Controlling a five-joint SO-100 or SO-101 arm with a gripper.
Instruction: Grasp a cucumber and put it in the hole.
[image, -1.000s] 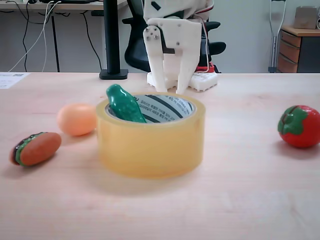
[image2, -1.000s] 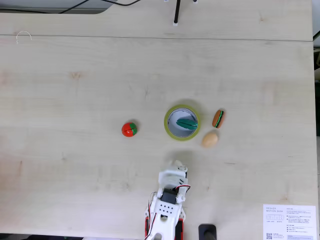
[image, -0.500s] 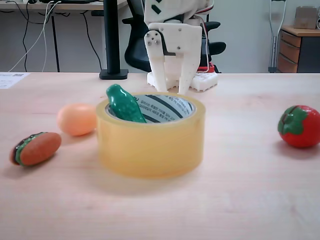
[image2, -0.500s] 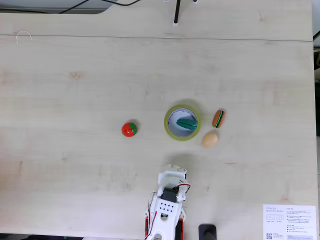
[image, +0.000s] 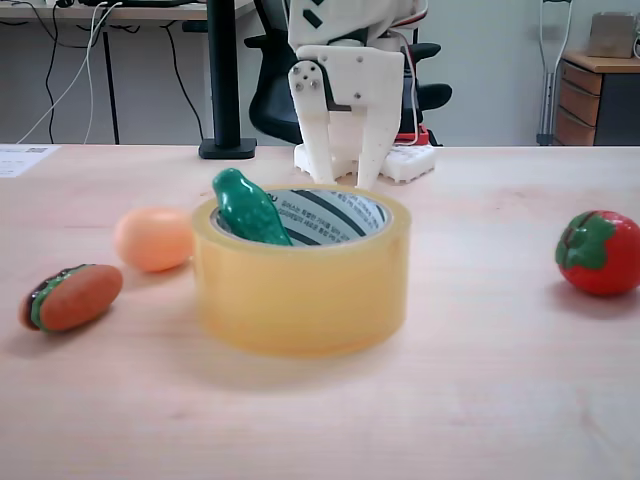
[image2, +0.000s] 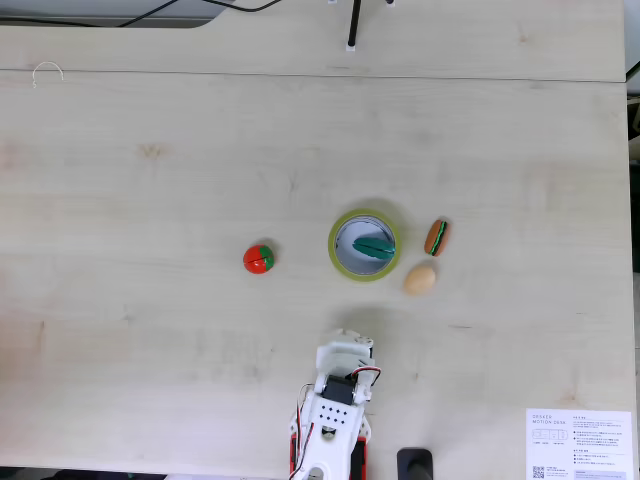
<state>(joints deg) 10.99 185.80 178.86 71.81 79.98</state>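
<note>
Cucumber (image: 247, 207) sits inside the hole (image: 330, 218) of the tape roll (image: 300, 285), leaning on the roll's inner wall, its upper end poking above the rim; from above it lies across the opening toward the right side (image2: 374, 245). Gripper (image: 341, 182) hangs behind the roll in the low fixed view, well apart from it, the two white fingers (image: 372, 140) pointing down with the jaws shut, holding nothing. From above, the gripper (image2: 345, 343) is below the tape roll (image2: 340, 262) in the picture, over bare wooden table (image2: 150, 200). Peach-coloured toy egg (image: 153, 238) near the roll's left side in the low view; hot-dog toy (image: 70, 296) further left. Toy tomato (image: 600, 252) well off to the right. Printed paper sheet (image2: 578, 443) at the table's lower right corner from above.
</note>
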